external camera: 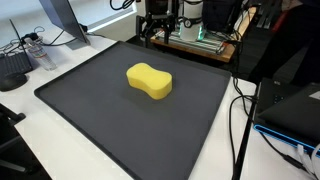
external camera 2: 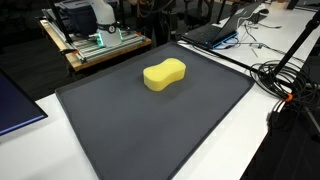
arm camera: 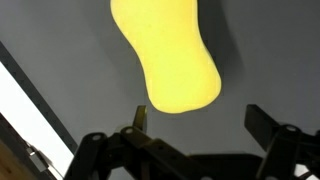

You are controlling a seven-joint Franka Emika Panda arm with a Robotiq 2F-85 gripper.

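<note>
A yellow, peanut-shaped sponge [external camera: 149, 81] lies flat on a large dark grey mat [external camera: 90, 105]; it also shows in the other exterior view [external camera 2: 164, 74]. In the wrist view the sponge [arm camera: 170, 55] fills the upper middle. My gripper [arm camera: 200, 125] is open and empty, with its two fingers apart above bare mat just short of the sponge's rounded end. It touches nothing. In an exterior view the arm [external camera: 160, 22] hangs at the mat's far edge.
A wooden board with green-lit electronics [external camera 2: 100, 42] stands beyond the mat. A laptop [external camera 2: 215, 32] and a bundle of black cables [external camera 2: 285, 75] lie on the white table [external camera 2: 240, 140]. A monitor stand [external camera: 62, 30] and a dark keyboard-like device [external camera: 12, 68] are at one side.
</note>
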